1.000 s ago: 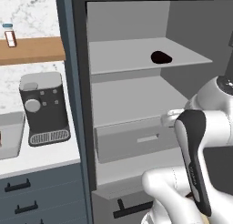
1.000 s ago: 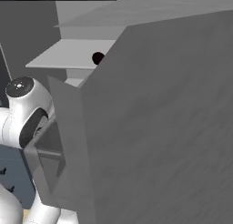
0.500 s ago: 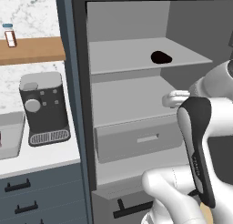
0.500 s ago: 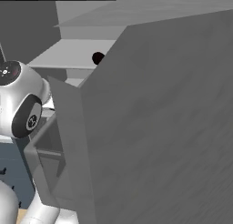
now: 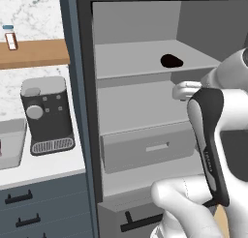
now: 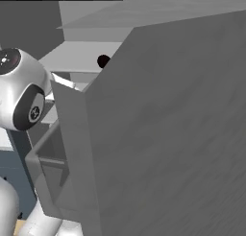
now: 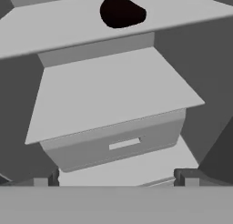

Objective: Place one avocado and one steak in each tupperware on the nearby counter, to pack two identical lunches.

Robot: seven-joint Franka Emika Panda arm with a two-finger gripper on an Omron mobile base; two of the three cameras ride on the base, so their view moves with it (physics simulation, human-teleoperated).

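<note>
Near-black and matte, one avocado (image 5: 171, 61) lies on the upper shelf (image 5: 135, 63) of the open fridge cabinet, toward its right side, alone and untouched; in the hand view it sits at the top (image 7: 122, 12), in the right base view it peeks past the open door (image 6: 103, 61). Below it a bare middle shelf, then a grey pull-out drawer (image 5: 145, 149). The gripper (image 7: 118, 177) hangs above the drawer level, jaws spread as wide as they go, holding nothing (fingertips just visible at the frame bottom). It probably stands wide so it can close round the fruit. Left of the cabinet, the white counter (image 5: 48, 167) carries a coffee machine (image 5: 46, 116). Against the frame a second ago, the arm has risen; the avocado has not shifted.
</note>
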